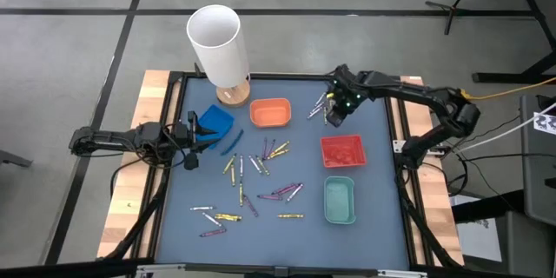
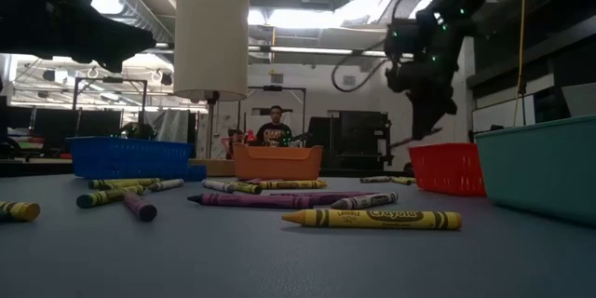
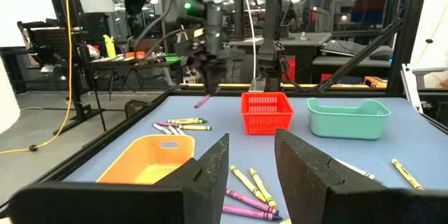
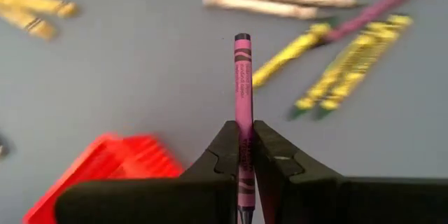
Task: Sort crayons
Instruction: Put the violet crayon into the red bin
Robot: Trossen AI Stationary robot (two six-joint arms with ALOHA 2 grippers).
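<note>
Right gripper (image 4: 243,155) is pinching a purple crayon (image 4: 242,84) and holding it in the air between the orange tray (image 1: 270,113) and red tray (image 1: 342,151). The other crayons (image 1: 261,178) lie scattered mid-table (a few beyond the red tray too). Left gripper (image 3: 250,171), spread and empty, waits by the blue tray (image 1: 214,122).

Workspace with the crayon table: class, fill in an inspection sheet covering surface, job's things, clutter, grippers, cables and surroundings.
Surface: blue-grey mat in a dark frame on a wooden table.
Job's things: loose crayons scattered mid-mat; one purple crayon lifted off the mat; blue tray, orange tray, red tray, green tray.
Clutter: white cylinder on a wooden base.
Grippers: right gripper jaws shut on the purple crayon, above the mat's far side; left gripper open beside the blue tray.
Cables: yellow cable on the floor, right.
Surroundings: a person seated beyond the table.
</note>
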